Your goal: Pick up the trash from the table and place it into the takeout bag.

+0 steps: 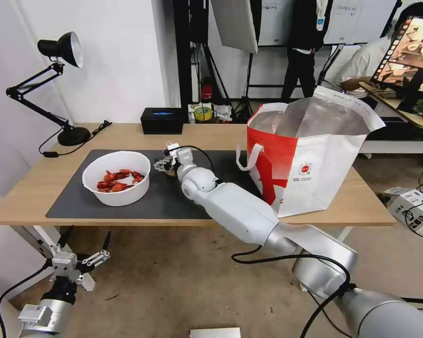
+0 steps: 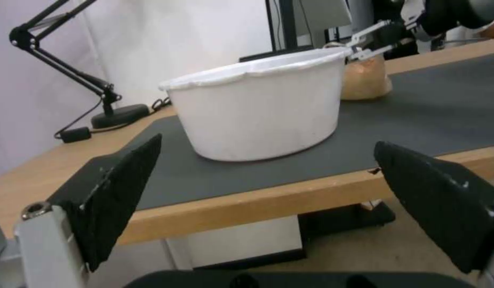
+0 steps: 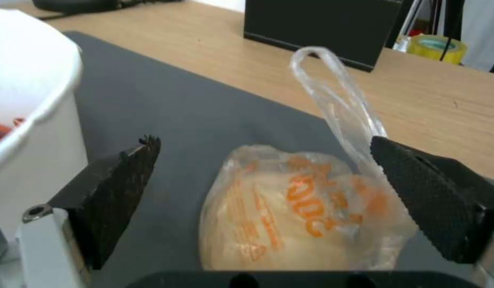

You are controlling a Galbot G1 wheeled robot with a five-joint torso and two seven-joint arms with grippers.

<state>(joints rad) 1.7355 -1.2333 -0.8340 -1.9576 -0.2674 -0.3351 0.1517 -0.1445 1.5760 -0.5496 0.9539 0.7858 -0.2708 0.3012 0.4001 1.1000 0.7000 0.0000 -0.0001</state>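
While our left gripper (image 1: 82, 246) hangs lower left below tabletop (image 1: 28, 192), jaws apart, our right gripper (image 3: 258, 188) straddles bun bag (image 3: 300, 212) at frame centre, jaws apart, unclamped. Bowl (image 1: 117, 178) just left; tote (image 1: 310, 155) right.

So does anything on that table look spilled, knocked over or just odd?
Nothing spilled. The white bowl sits upright on the grey mat, shells inside. The takeout bag stands open. The right gripper hovers, jaws open, around the bagged bun; the left gripper waits below the table edge.
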